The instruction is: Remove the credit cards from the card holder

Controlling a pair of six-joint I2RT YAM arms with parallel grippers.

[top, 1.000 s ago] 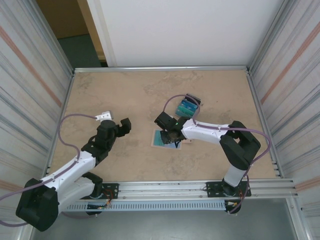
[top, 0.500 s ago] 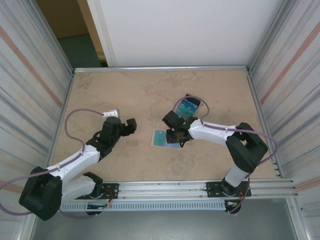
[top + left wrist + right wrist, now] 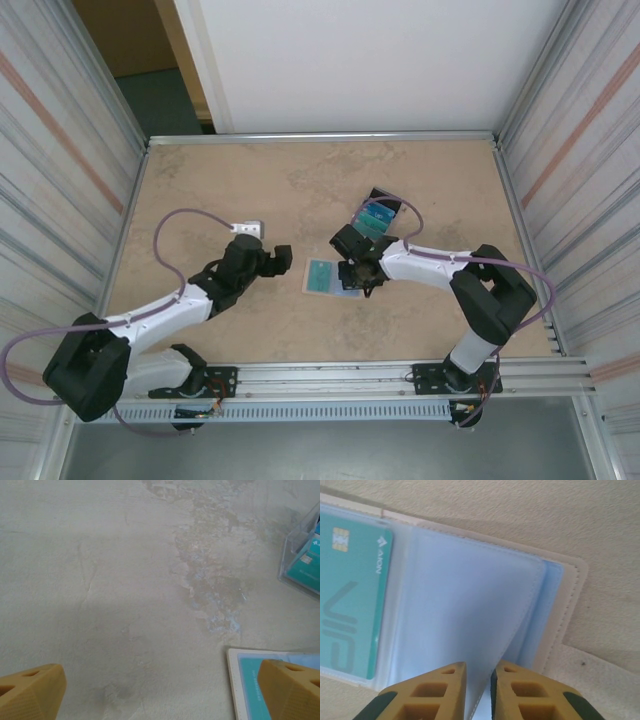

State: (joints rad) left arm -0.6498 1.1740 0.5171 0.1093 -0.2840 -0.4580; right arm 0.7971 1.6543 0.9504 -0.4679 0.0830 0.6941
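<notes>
The card holder (image 3: 309, 287) lies open on the table, its tan edge (image 3: 571, 603) around pale blue inner pages. A teal credit card (image 3: 351, 596) sits in its left pocket (image 3: 321, 274). My right gripper (image 3: 479, 679) is over the holder's right half (image 3: 357, 272), fingers nearly together on a raised clear sleeve page (image 3: 470, 605). My left gripper (image 3: 160, 695) stands wide open just left of the holder (image 3: 281, 257). Both of its fingers (image 3: 291, 689) hang over bare table.
A clear plastic box (image 3: 377, 214) with teal and blue cards stands just behind the right gripper and at the right edge of the left wrist view (image 3: 302, 562). Metal rails bound the table (image 3: 250, 180) on all sides.
My left arm has reached right, bringing its open gripper up to the holder's left edge. My right gripper's fingers have closed in on the sleeve page.
</notes>
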